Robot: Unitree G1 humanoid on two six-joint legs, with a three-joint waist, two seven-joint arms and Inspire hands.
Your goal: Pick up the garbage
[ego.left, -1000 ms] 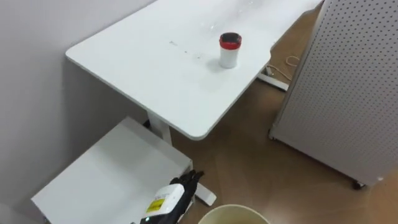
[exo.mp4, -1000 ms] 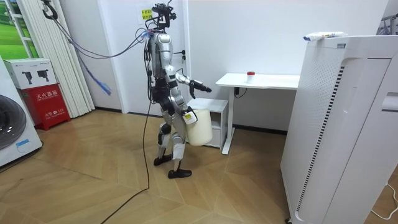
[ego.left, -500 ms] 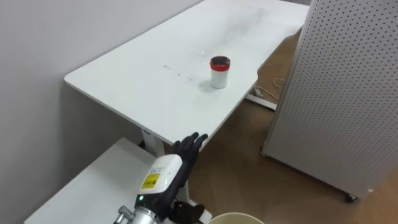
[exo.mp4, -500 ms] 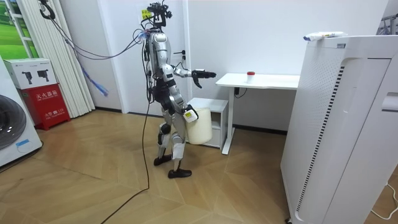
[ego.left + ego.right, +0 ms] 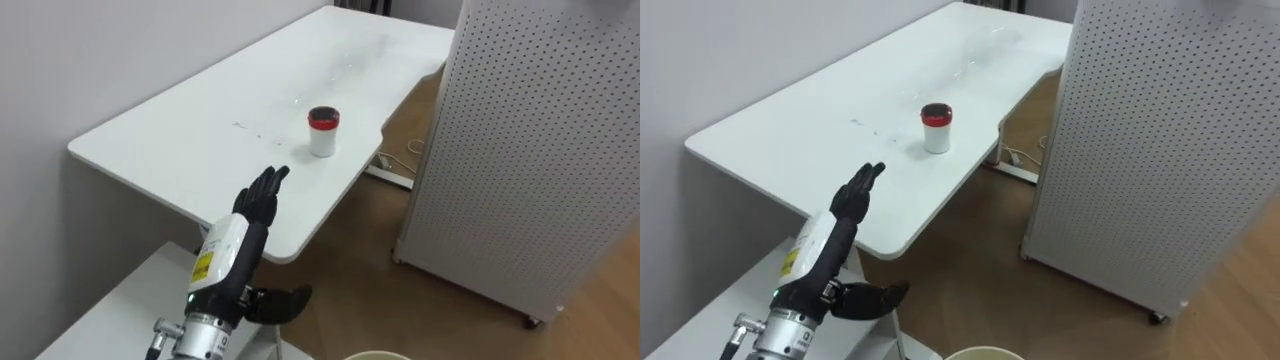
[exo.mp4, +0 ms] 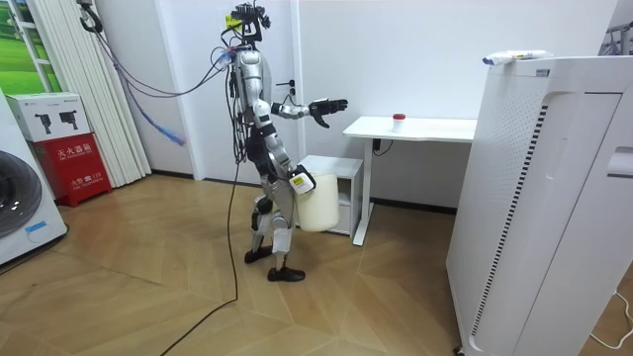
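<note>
Bearing red-lidded cup [image 5: 323, 131], white desk [image 5: 190, 135], wood floor [image 5: 365, 250]; left hand [image 5: 257, 200] seemingly above desk

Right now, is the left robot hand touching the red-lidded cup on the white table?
Apart. The left eye view shows bare white table between the straight fingers of the left robot hand and the red-lidded cup.

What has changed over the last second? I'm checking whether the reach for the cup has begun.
The left hand rose from low beside the bin and stretched forward, open, toward the table, short of the red-lidded cup. Nothing was grasped. The cup stayed on the table, the bin at the robot's right side.
</note>
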